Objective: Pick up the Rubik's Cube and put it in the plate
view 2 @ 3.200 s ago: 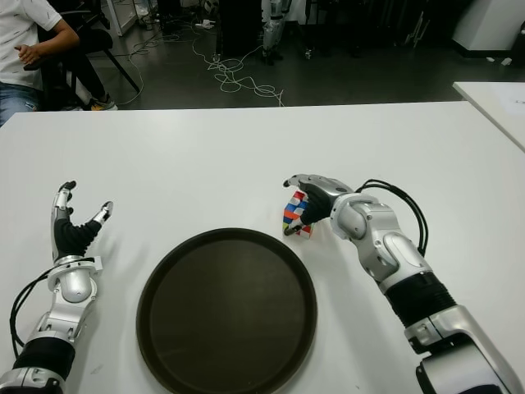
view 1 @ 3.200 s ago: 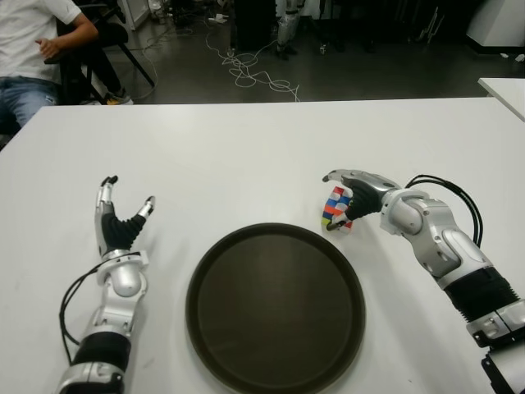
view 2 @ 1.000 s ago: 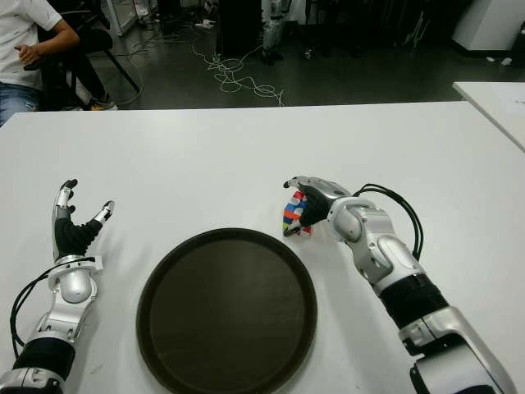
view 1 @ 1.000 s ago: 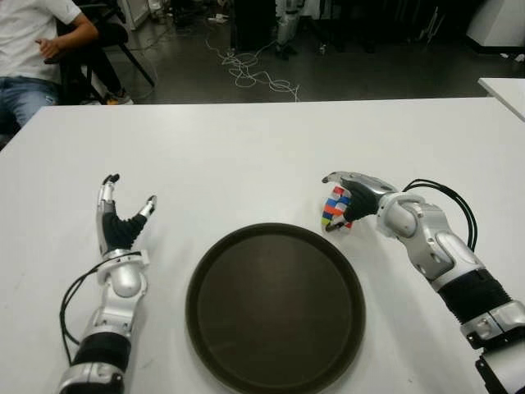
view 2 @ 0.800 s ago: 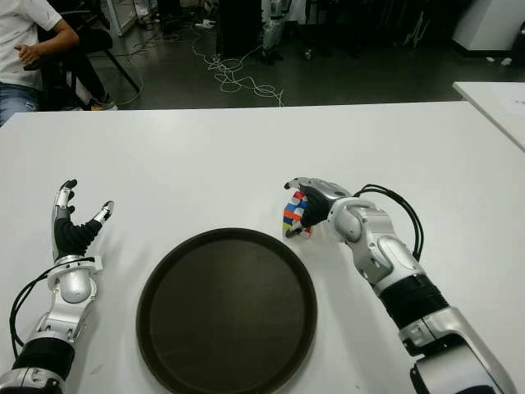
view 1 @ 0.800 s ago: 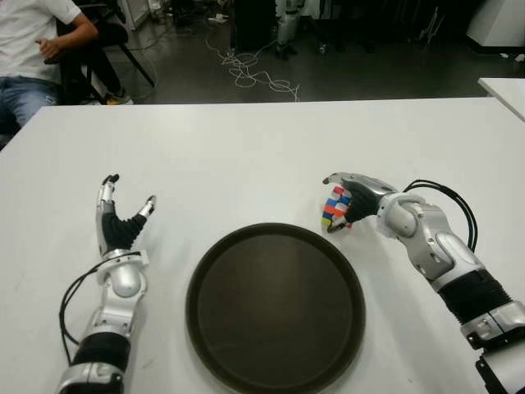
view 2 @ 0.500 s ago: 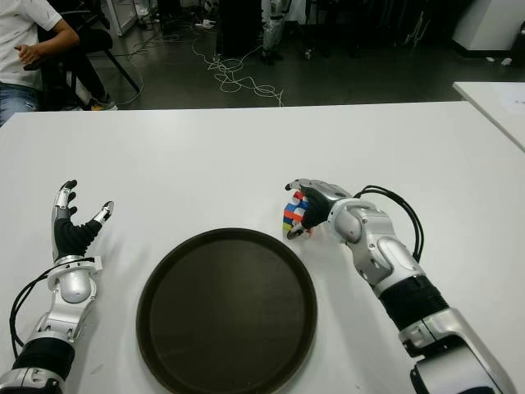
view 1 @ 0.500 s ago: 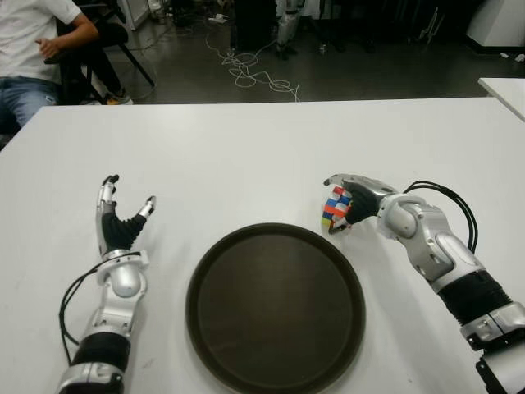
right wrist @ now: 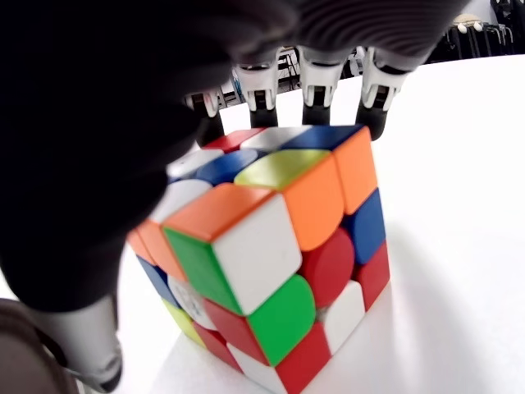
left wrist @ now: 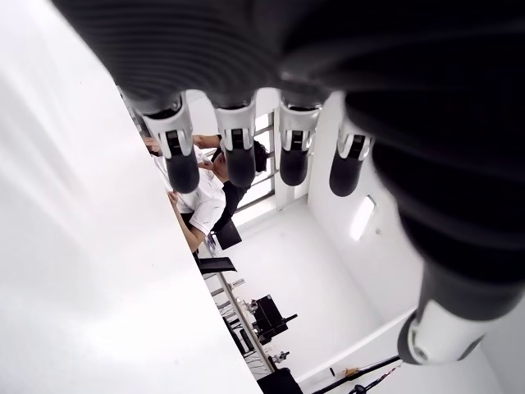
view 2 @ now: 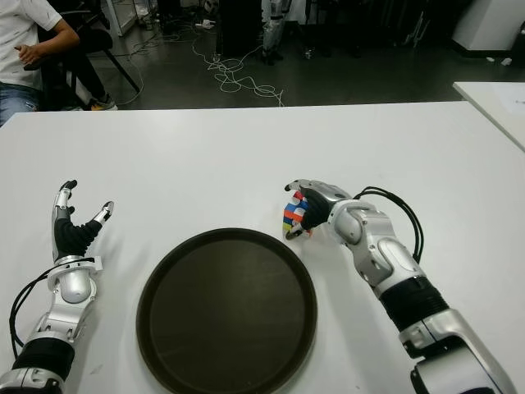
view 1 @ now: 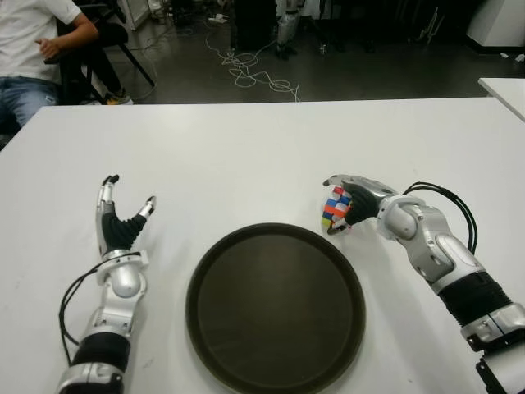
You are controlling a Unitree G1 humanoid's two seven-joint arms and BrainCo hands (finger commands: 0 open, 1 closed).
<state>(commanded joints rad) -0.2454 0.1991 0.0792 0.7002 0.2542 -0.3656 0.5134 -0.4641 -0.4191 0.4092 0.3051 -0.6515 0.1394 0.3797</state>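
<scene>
Currently the right hand (view 1: 349, 205) holds its open fingers around a multicoloured plastic Rubik's Cube (view 1: 335, 208), apparently on the white surface (view 1: 246, 156) at the round dark plate's (view 1: 275, 305) 1 o'clock rim, ready for lifting. Left hand (view 1: 117, 223), at 9 o'clock, shows spread, empty fingers.

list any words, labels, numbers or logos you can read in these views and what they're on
No readable text in any view.
Rubik's Cube, on the table within the open right hand beside the plate: one white sticker carries a small dark mark, perhaps a logo, too blurred to read.
Plate, white table and left hand, open at the plate's left: no markings.
</scene>
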